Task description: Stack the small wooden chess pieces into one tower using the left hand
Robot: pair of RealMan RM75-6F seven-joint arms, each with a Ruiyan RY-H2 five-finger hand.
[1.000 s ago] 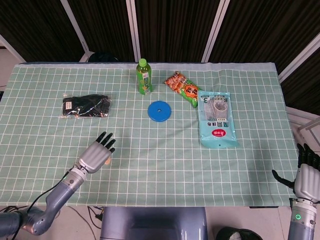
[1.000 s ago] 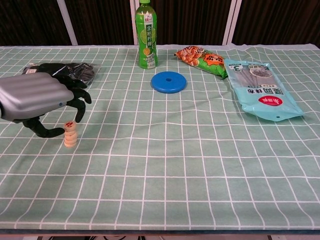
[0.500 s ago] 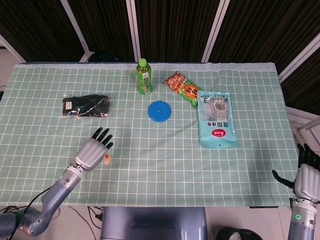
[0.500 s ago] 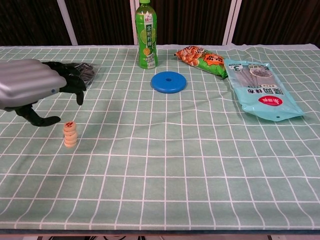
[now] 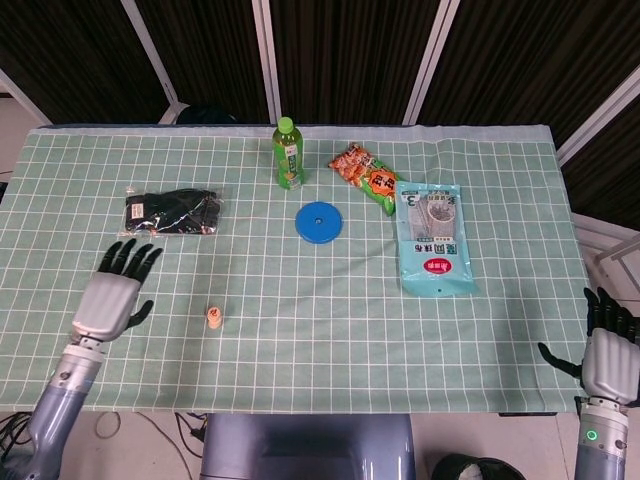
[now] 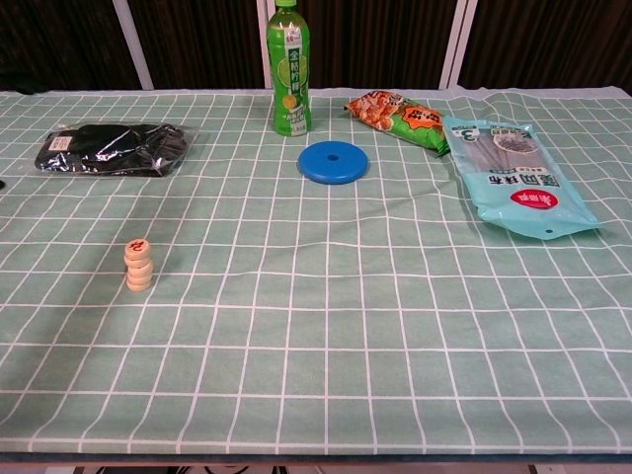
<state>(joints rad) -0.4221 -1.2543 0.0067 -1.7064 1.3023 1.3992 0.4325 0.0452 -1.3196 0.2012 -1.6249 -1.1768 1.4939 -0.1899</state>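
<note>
Checked table [image 5: 330, 330], left hand [image 5: 108, 298] fingers spread, empty

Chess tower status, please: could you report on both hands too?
Left hand open, clear of tower. Right hand open at table edge. Chess tower standing upright. Nothing near it.

Left hand [image 5: 110, 298]: seen in the head view and just at the chest view's left edge, back upward, dark fingers [image 5: 130, 256] spread apart and pointed away from the body; nothing is held. The thumb is angled out to the right of the palm. Behind the hand, the grey wrist and forearm [image 5: 55, 400] run back toward the lower-left corner of the view.

Right hand [image 5: 608, 355]: seen in the head view only, at the lower-right corner, raised with fingers pointing up and apart, thumb extended to its left; nothing is held. Below it, the wrist is marked by a small green light [image 5: 592, 435].
</note>
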